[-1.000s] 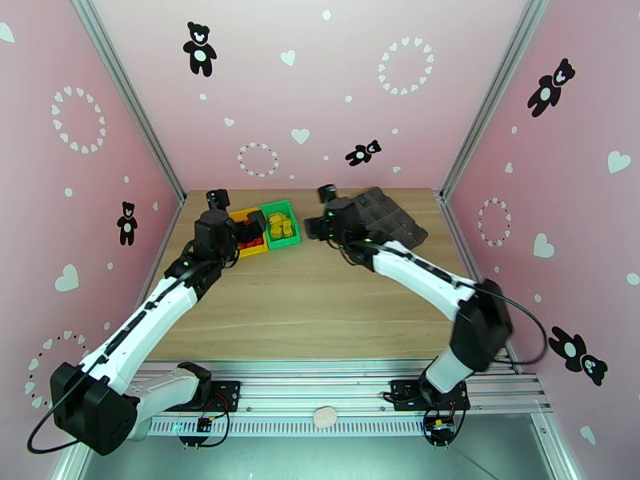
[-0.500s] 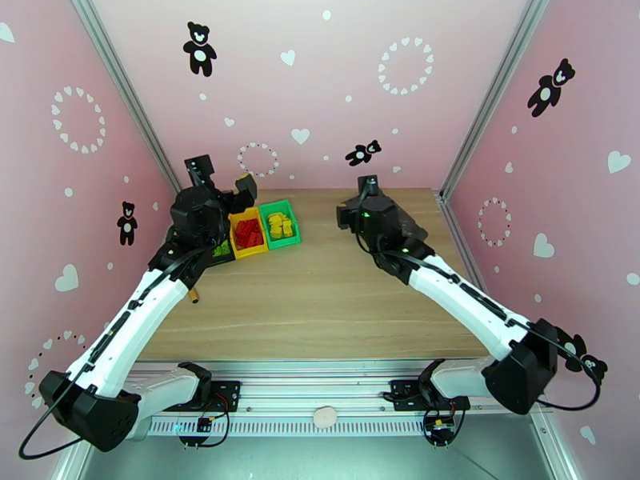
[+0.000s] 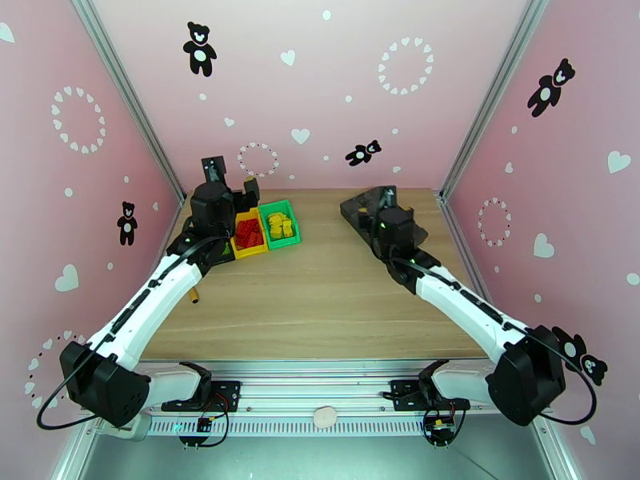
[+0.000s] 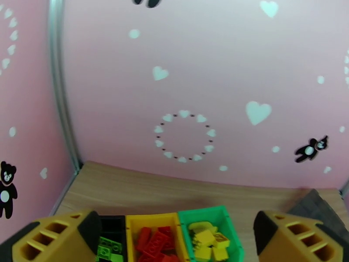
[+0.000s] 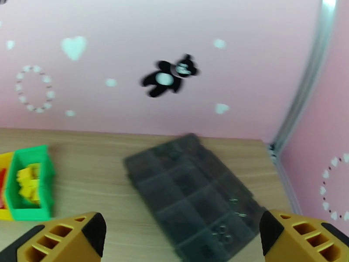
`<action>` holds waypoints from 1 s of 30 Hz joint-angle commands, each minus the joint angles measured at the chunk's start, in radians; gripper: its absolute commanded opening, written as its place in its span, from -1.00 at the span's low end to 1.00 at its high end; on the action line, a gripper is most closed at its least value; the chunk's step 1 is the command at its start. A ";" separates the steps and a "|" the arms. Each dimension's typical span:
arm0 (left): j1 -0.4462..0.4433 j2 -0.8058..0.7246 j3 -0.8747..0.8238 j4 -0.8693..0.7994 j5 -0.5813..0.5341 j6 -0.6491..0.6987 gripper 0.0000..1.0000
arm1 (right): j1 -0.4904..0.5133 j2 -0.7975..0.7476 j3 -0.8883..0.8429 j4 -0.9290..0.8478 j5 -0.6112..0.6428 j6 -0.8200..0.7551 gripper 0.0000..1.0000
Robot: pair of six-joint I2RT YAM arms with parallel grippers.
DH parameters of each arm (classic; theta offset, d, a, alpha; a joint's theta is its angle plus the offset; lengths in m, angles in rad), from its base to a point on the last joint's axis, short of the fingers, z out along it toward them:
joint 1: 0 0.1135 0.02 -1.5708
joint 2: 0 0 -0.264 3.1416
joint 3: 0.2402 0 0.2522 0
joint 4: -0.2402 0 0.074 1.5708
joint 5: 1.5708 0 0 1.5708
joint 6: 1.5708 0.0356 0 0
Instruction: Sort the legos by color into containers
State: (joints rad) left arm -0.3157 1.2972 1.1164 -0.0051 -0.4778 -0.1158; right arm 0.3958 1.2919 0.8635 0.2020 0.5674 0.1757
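**Left arm pulled off the bins**

Top: within the last second my left gripper [image 3: 231, 179] had lifted off the containers [image 3: 268, 230], and my right gripper [image 3: 378, 203] had swung over the grey tray [image 3: 350, 208].

Left wrist: jaws wide apart, empty. Green legos [image 4: 107, 250] lay in the black bin [image 4: 114, 223], red in the yellow bin [image 4: 152, 218], yellow in the green bin [image 4: 220, 213].

Right wrist: jaws wide apart, empty. The tray was blurred.

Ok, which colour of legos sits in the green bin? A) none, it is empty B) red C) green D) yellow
D: the left wrist view shows yellow legos piled in the green bin, beside red legos in the yellow bin.
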 commanded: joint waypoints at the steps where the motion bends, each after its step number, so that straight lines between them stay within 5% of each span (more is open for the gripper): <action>1: 0.052 0.022 -0.199 0.114 -0.124 -0.027 0.97 | -0.108 0.004 -0.109 0.110 0.033 0.024 0.98; 4: 0.084 0.078 -0.292 0.126 -0.271 -0.072 0.97 | -0.157 0.052 -0.185 0.142 0.089 -0.017 0.98; 11: 0.113 0.205 -0.488 0.314 -0.396 -0.086 0.97 | -0.204 0.125 -0.297 0.266 0.028 -0.083 0.98; 15: 0.123 0.208 -0.524 0.436 -0.350 0.020 0.97 | -0.205 0.188 -0.449 0.568 -0.009 -0.105 0.98; 21: 0.163 0.179 -0.746 0.888 -0.138 0.122 0.97 | -0.257 0.183 -0.466 0.576 -0.189 -0.099 0.97; 25: 0.194 0.179 -0.734 0.831 0.003 0.128 0.97 | -0.273 0.261 -0.556 0.828 -0.279 -0.133 0.98; 27: 0.228 0.179 -0.742 0.838 0.071 0.104 0.97 | -0.281 0.230 -0.477 0.624 -0.279 -0.103 0.98; 30: 0.257 0.264 -0.782 1.032 0.128 0.110 0.97 | -0.299 0.235 -0.467 0.613 -0.308 -0.095 0.98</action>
State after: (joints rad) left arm -0.0780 1.5055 0.3687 0.8455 -0.4606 -0.0189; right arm 0.1120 1.5291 0.3569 0.8238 0.3126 0.0696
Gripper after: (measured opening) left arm 0.985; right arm 0.988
